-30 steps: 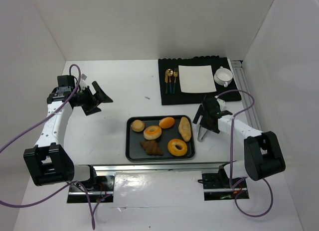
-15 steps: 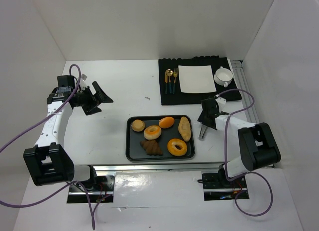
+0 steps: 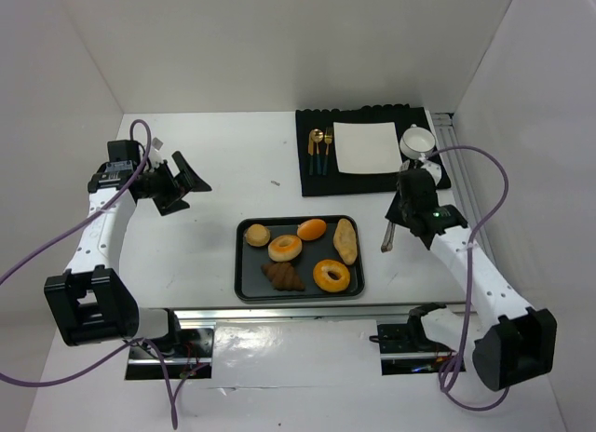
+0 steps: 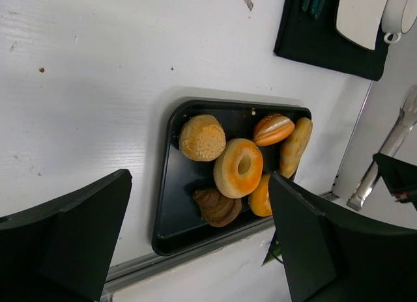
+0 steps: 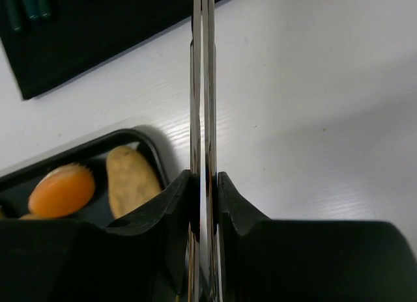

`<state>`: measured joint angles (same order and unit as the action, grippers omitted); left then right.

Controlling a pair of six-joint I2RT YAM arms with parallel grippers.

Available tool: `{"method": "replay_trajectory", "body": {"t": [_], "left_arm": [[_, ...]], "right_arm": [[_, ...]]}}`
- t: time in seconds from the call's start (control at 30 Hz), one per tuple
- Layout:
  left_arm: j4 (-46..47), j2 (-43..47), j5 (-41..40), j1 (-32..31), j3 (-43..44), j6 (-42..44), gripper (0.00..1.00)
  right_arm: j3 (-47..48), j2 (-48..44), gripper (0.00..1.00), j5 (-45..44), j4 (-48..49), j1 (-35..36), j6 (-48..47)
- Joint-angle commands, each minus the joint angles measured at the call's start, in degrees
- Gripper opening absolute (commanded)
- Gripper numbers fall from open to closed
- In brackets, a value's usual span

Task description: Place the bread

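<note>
Bread (image 3: pixel 345 239) lies on the dark tray (image 3: pixel 250 281), right gripper (image 5: pixel 207 179) clamped on metal tongs (image 3: pixel 389 236) beside it, left gripper (image 3: pixel 185 188) spread wide

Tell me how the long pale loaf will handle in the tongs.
The long loaf looks smooth and rounded, so the thin metal tongs may slip unless pinching its middle. Gripped at one end, it would probably swing. The tray rim close by would likely stop a push.

The top camera looks steeply down from behind. Both wrist cameras look out past their jaws, sharing the tray (image 3: pixel 247 276).
</note>
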<state>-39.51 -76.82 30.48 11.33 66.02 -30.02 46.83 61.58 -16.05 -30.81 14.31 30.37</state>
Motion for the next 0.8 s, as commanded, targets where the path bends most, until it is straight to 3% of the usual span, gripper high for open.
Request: {"method": "replay_trajectory", "body": {"t": [0.0, 0.13, 0.3, 0.47, 0.77], "left_arm": [[0.40, -0.18, 1.07, 0.18, 2.27, 0.84, 1.00], [0.40, -0.18, 0.55, 0.18, 2.27, 0.84, 1.00], [0.40, -0.18, 0.55, 0.18, 2.27, 0.84, 1.00], [0.40, -0.18, 0.55, 0.18, 2.27, 0.84, 1.00], [0.40, -0.18, 0.55, 0.18, 2.27, 1.37, 1.00]], "right_arm": [[5.46, -1.90, 0.26, 6.45, -14.96, 1.33, -3.30], [8.97, -3.84, 0.29, 11.64, -19.55, 7.38, -0.06], [14.77, 1.78, 0.33, 14.47, -29.63, 13.37, 1.53], [20.05, 4.59, 0.44, 9.91, -35.10, 22.33, 3.73], [25.23, 7.76, 0.53, 4.03, -42.48, 31.21, 9.00]]}}
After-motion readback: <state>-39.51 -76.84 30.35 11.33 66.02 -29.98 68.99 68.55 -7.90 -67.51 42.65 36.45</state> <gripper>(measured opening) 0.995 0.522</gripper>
